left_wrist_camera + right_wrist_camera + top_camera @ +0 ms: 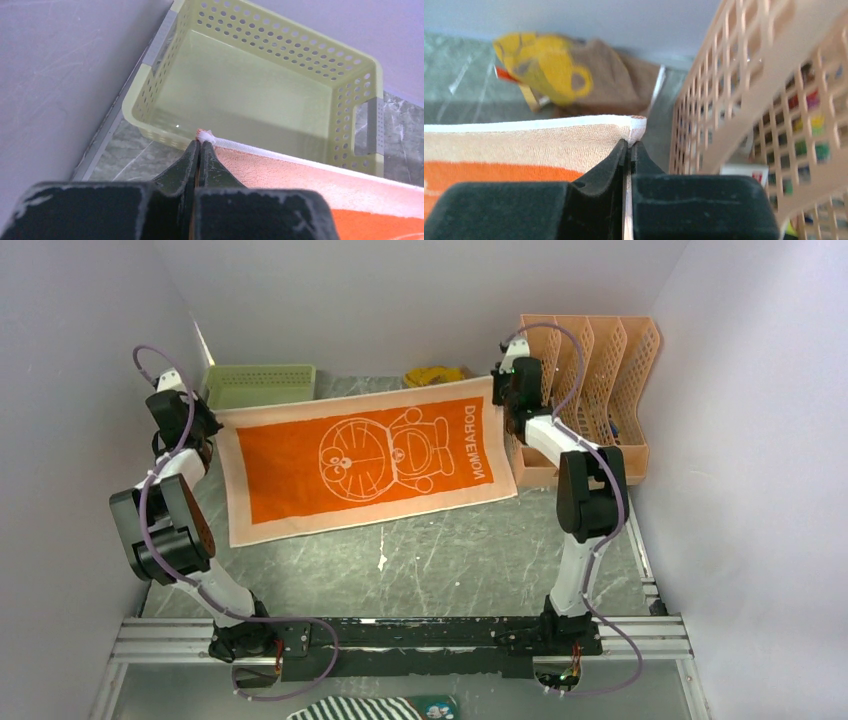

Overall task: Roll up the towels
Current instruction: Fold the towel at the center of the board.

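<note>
Orange towel (365,462) with cream border is spread open, print up, across the far part of the table (450,560). Left gripper (199,144) pinches its far left corner beside the green basket (150,95). Right gripper (629,146) pinches the far right corner beside the peach rack (749,100). Yellow towel (544,70) lies crumpled behind.

1 legible text: "DORAEMON", in pale capitals on the orange towel (365,462), set sideways near its right short end.
</note>
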